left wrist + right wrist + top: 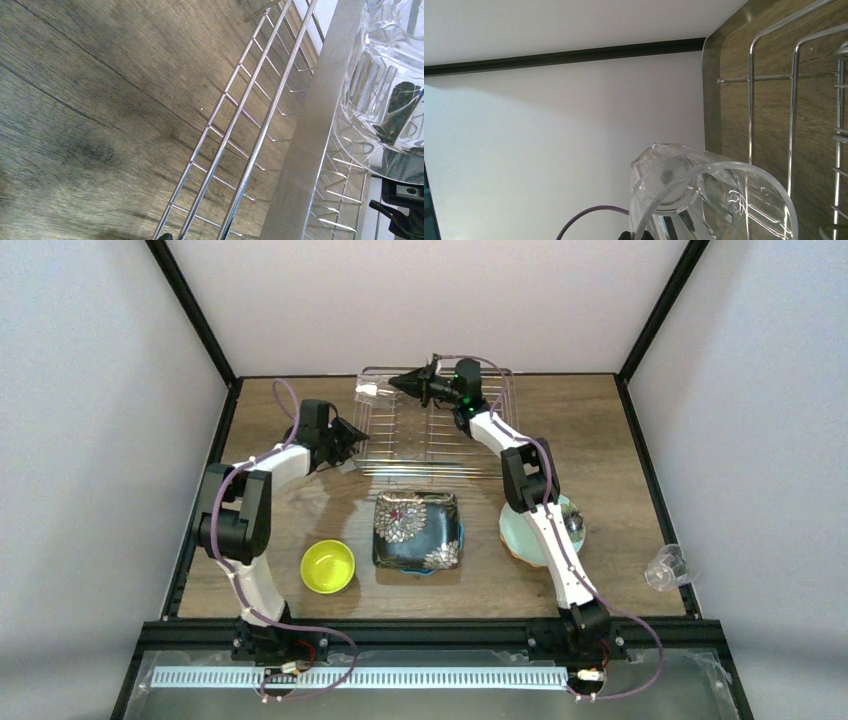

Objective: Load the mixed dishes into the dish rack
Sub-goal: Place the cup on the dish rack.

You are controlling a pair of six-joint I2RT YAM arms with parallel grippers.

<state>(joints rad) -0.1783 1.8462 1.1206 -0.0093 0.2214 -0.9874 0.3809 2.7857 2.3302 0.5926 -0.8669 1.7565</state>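
Note:
The dish rack (440, 445) stands at the back of the table, its wires (235, 135) running across the left wrist view. My right gripper (402, 383) is shut on a clear glass (368, 392) (704, 200) (385, 85), held on its side at the rack's far left corner. My left gripper (352, 436) is open and holds nothing, just off the rack's left rim. The black square floral plate (417, 530) lies in the middle of the table. Left of it sits the small yellow-green bowl (328, 566). The right arm partly hides the round mint plate (515, 532).
A second clear glass (665, 567) lies at the table's right edge. Black frame posts and white walls close in the table on three sides. A silvery strip (711, 100) edges the table at the back, close behind the rack.

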